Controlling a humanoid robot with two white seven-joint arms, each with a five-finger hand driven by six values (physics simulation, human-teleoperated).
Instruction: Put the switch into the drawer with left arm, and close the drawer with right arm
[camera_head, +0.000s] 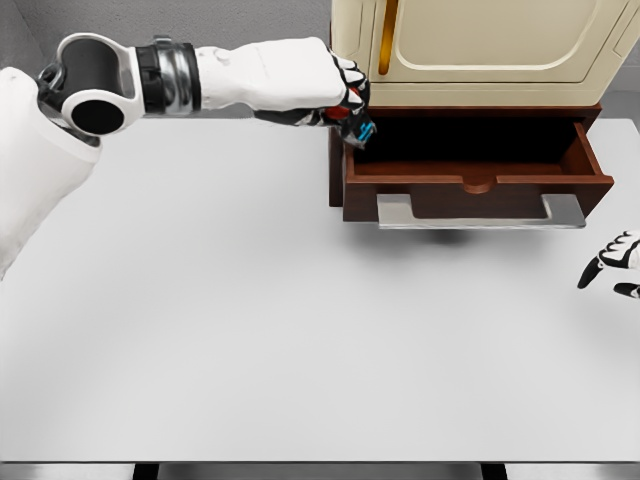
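The robot's glossy white left arm had a rounded, moulded shell. Farther from the dark brown wooden drawer sat a bulbous white shoulder joint with black circular caps, then a ringed metallic silver cuff edged in black. Nearest the drawer, the white-backed left hand had black fingers and black joint seams. Below the drawer's right corner, the right hand showed white segments over black knuckles.

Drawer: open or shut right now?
Open. The drawer is pulled out from the cabinet, dark interior exposed, handle forward over the table.
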